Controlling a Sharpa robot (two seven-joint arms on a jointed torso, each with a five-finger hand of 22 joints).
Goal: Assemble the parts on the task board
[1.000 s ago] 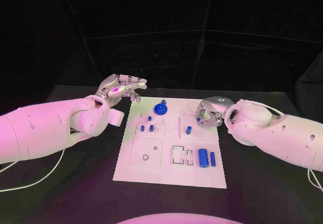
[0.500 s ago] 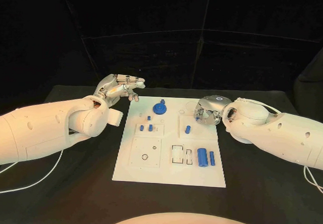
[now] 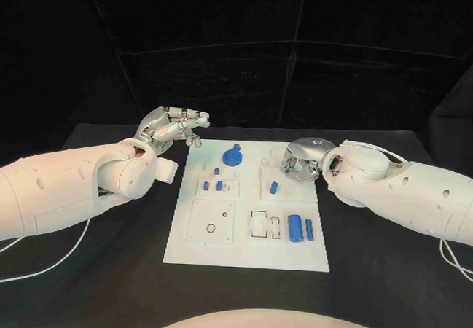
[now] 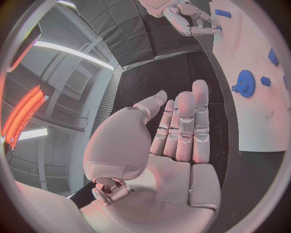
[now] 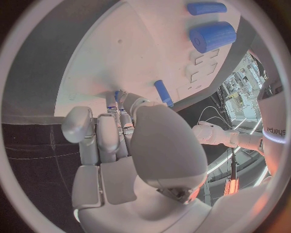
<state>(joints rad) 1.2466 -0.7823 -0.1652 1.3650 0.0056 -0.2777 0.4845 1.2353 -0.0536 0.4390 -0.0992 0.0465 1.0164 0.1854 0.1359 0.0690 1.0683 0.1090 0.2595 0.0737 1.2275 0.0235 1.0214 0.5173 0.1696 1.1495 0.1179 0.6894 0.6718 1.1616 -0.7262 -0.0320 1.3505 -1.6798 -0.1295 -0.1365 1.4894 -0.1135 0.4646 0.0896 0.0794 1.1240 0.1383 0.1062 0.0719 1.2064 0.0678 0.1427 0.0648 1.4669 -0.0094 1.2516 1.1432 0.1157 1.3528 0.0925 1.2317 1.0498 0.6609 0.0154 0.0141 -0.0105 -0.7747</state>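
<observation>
The white task board (image 3: 244, 241) lies mid-table. On it are a blue gear (image 3: 232, 159), two small blue pegs (image 3: 213, 185), another peg (image 3: 275, 187), a thick blue cylinder (image 3: 293, 228) and a slim one (image 3: 309, 228). My right hand (image 3: 300, 163) bends down onto the board's far right part. In the right wrist view its fingertips (image 5: 121, 104) close round a small blue piece (image 5: 116, 95) at the board surface, beside a blue peg (image 5: 162, 92). My left hand (image 3: 175, 128) hovers off the board's far left corner, fingers (image 4: 182, 126) straight, holding nothing.
Black table (image 3: 105, 275) surrounds the board on all sides. A white cable (image 3: 43, 269) trails under the left arm. Recessed slots (image 3: 260, 225) sit left of the thick cylinder, and a square plate with holes (image 3: 213, 223) lies on the board's near left.
My right hand has stayed in place over the board's far right part, still bent onto it. The left hand stays raised in nearly the same place.
</observation>
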